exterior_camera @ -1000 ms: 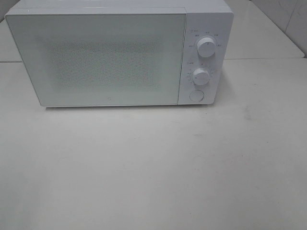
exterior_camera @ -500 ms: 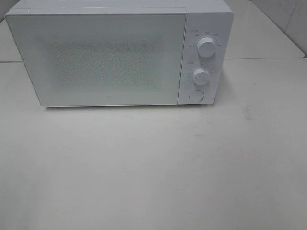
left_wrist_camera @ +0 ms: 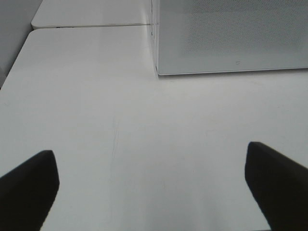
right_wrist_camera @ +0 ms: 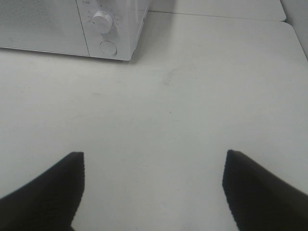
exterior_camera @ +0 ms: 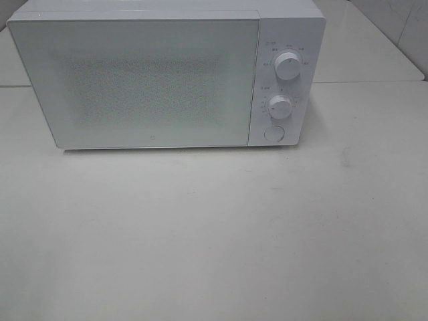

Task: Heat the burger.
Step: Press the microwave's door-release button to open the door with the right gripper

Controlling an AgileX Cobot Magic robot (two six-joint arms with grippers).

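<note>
The burger shows in none of the views, so where it lies relative to either gripper cannot be told. Nothing sits between the jaws of either one.

The left gripper stands wide, its two dark fingers far apart above the bare white desk, holding nothing. Ahead of it, well apart, is the near corner of the white microwave, with its speckled door closed.

The right gripper is also spread wide and empty, with its fingers over the desk. Well ahead of it and off to one side is the microwave's control panel, with a knob and a round button below it.

In the high view the microwave stands at the back of the desk, door flush and shut, with two knobs and the button in a column beside the door. Neither gripper appears in that view.
</note>
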